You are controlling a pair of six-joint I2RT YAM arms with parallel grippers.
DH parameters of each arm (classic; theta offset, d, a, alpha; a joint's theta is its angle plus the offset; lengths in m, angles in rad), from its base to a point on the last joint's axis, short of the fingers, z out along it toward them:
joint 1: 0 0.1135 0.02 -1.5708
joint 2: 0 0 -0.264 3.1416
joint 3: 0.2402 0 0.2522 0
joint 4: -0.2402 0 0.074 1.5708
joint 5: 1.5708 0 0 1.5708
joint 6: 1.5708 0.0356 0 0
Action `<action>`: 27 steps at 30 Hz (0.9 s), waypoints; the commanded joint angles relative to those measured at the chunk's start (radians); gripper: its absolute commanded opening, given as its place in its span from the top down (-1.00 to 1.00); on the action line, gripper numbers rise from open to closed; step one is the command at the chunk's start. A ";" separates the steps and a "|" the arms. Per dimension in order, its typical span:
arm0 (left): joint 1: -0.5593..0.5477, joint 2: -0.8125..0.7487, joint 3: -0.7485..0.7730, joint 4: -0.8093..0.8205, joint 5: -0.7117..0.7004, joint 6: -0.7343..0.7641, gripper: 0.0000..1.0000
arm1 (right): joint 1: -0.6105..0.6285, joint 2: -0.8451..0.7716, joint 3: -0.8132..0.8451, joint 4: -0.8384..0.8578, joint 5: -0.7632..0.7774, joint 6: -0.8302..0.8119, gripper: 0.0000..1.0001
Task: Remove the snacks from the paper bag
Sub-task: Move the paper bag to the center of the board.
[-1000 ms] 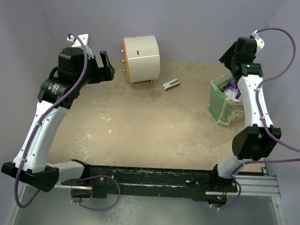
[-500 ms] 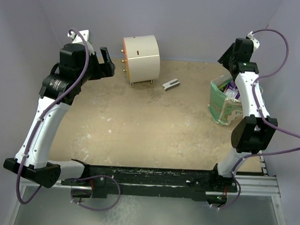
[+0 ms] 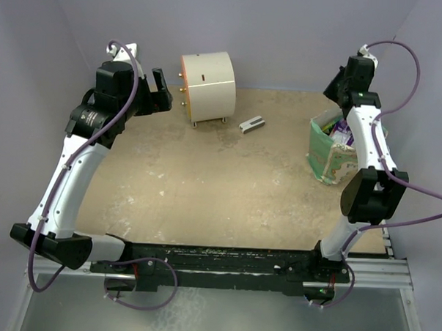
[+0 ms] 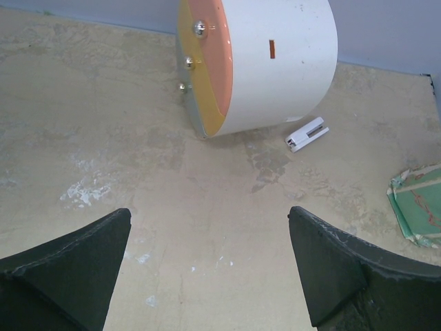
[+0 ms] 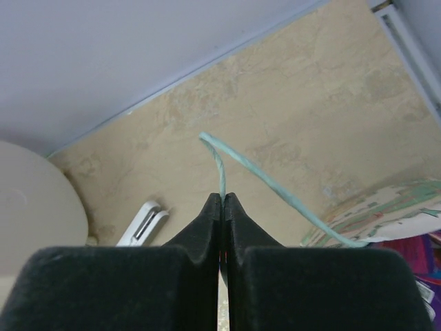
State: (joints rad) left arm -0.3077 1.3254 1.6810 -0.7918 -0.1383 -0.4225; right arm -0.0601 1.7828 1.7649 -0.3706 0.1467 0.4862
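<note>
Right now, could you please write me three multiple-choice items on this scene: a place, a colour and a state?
1. Where on the table is the paper bag? A far right B centre C near left
2. The white cylinder's end face is: A blue B orange C black
3. The right gripper is: A wide open B shut on the loop handle C half open, empty
Answers: 1 A, it stands at the right edge; 2 B, orange shows in the left wrist view; 3 B, the thin loop is pinched.

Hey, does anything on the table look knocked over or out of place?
The white cylinder lies on its side at the back, orange end leftward. The paper bag stands, snacks inside, nothing spilled.
</note>
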 commanded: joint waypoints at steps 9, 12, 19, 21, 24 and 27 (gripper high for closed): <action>0.005 -0.032 0.021 0.057 0.039 0.005 -0.98 | -0.003 -0.018 0.054 -0.031 -0.404 -0.151 1.00; 0.006 -0.054 0.018 0.036 0.068 -0.012 -0.98 | -0.003 -0.050 0.031 -0.054 -0.453 -0.167 1.00; 0.006 -0.145 -0.039 0.015 0.143 -0.045 -0.98 | 0.000 -0.145 -0.056 -0.103 -0.621 -0.231 1.00; 0.006 -0.161 -0.039 -0.007 0.156 -0.041 -0.98 | 0.003 -0.183 -0.093 -0.118 -0.640 -0.245 1.00; 0.007 -0.182 -0.028 -0.031 0.175 -0.055 -0.98 | 0.024 -0.238 -0.142 -0.134 -0.668 -0.242 1.00; 0.006 -0.210 -0.025 -0.035 0.218 -0.096 -0.98 | 0.072 -0.283 -0.174 -0.158 -0.681 -0.234 1.00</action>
State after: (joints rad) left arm -0.3073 1.1500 1.6413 -0.8249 0.0086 -0.4644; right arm -0.0509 1.5902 1.6085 -0.5102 -0.4232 0.2638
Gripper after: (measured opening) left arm 0.990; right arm 0.011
